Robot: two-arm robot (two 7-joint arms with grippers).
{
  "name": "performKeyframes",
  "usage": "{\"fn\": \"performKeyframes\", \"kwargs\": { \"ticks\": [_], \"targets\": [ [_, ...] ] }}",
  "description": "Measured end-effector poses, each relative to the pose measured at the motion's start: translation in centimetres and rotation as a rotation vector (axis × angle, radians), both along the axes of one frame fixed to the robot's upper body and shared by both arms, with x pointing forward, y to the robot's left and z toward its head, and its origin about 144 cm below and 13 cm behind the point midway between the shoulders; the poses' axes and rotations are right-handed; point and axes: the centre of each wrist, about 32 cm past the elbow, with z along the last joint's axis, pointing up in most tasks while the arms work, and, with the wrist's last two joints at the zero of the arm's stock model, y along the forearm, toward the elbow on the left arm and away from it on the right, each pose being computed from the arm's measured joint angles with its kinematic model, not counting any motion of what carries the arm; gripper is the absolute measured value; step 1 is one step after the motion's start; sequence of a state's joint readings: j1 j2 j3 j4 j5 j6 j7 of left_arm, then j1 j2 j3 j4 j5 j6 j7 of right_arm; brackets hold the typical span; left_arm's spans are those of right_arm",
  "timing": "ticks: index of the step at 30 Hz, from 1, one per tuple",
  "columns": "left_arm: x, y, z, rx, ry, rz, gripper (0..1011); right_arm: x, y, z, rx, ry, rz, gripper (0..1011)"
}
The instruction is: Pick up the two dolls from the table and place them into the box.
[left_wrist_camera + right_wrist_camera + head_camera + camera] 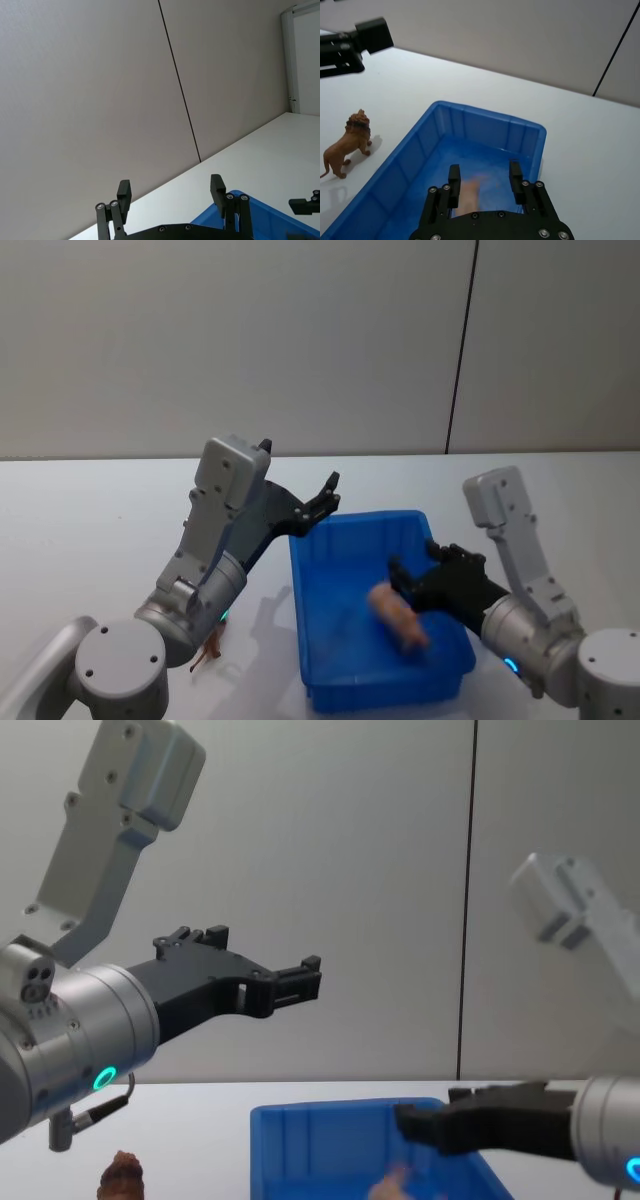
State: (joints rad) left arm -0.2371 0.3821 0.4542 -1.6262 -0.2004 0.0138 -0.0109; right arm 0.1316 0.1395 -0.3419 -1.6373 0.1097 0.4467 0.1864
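Dolls first: the pale one (469, 195) is inside the box (485, 111), blurred, directly under the right gripper (484, 170), whose fingers are spread halfway and clear of it. The brown one (347, 142) stands on the table (100, 530) near the box's left wall. The left gripper (328, 495) hangs above the box's far left corner, fingers also spread. We judge one doll delivered, one to go. To do this well, we should lift the right gripper straight up past the box's rim. Then we lower the left one outside that wall and close across the brown doll's body, not its thin legs.
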Motion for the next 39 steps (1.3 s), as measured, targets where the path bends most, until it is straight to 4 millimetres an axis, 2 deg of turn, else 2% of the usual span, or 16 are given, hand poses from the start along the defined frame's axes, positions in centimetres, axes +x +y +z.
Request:
{"fn": "performKeyframes", "kwargs": {
  "ticks": [7,16,24,33,39],
  "targets": [
    [0.0,0.0,0.0,0.000,0.000,0.000,1003,0.3,0.9,-0.4,-0.029,0.052,-0.002,761],
    [0.0,0.0,0.0,0.000,0.000,0.000,1003,0.4,0.9,-0.2,-0.033,0.051,-0.012,998],
    [0.0,0.0,0.0,0.000,0.000,0.000,1003,0.5,-0.6,1.2,0.007,-0.010,-0.050,1001],
    [0.0,0.0,0.0,0.000,0.000,0.000,1003,0.1,-4.5,2.6,0.064,-0.048,-0.143,1001],
    [0.0,0.0,0.0,0.000,0.000,0.000,1003,-0.4,-6.0,2.9,0.076,-0.021,-0.177,1001]
  ]
}}
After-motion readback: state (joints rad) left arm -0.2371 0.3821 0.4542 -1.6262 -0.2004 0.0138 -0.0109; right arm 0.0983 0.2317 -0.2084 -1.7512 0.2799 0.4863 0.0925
